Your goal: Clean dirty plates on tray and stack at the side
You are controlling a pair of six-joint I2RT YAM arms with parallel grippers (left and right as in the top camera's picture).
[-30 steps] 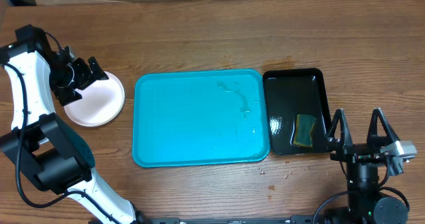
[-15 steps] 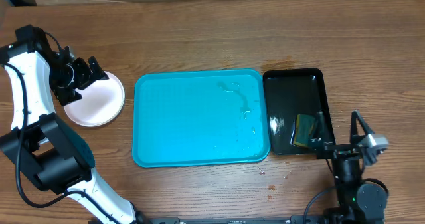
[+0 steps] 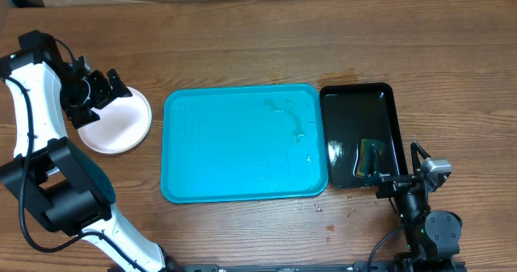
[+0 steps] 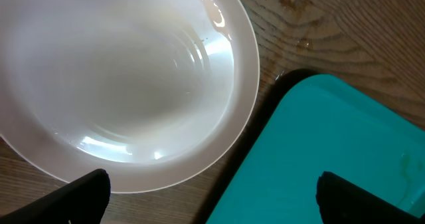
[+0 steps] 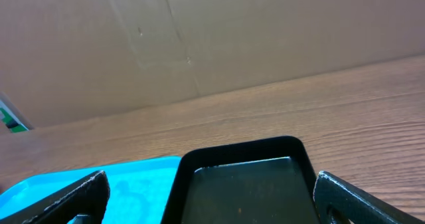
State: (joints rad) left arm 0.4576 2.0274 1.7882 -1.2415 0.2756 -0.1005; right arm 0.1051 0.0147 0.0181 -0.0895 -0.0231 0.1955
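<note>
Overhead: a white plate [image 3: 121, 120] lies on the wooden worktop [image 3: 242, 38] at the left, well apart from nothing but the turquoise tray [image 3: 242, 143] beside it. Whether more plates lie under it cannot be told. The tray sits mid-worktop, with wet streaks near its far right corner. The left end effector [image 3: 103, 98] hangs over the plate's far-left rim, released. A narrow black tray [image 3: 359, 110] touches the turquoise tray's right side and holds a green-yellow sponge [image 3: 371, 157]. The right end effector [image 3: 396, 169] is at the black tray's near right corner, fingers spread, grasping nothing.

Left wrist: the plate [image 4: 126, 84] looks glossy and clean, its rim just beside the tray's rounded corner [image 4: 332, 157]. Water drops [image 4: 292, 4] dot the wood. Both fingertips [image 4: 80, 194] stand wide apart.

Right wrist: the black tray [image 5: 246, 177] lies ahead, the turquoise tray [image 5: 99, 184] to its left, a cardboard wall [image 5: 232, 31] behind
</note>
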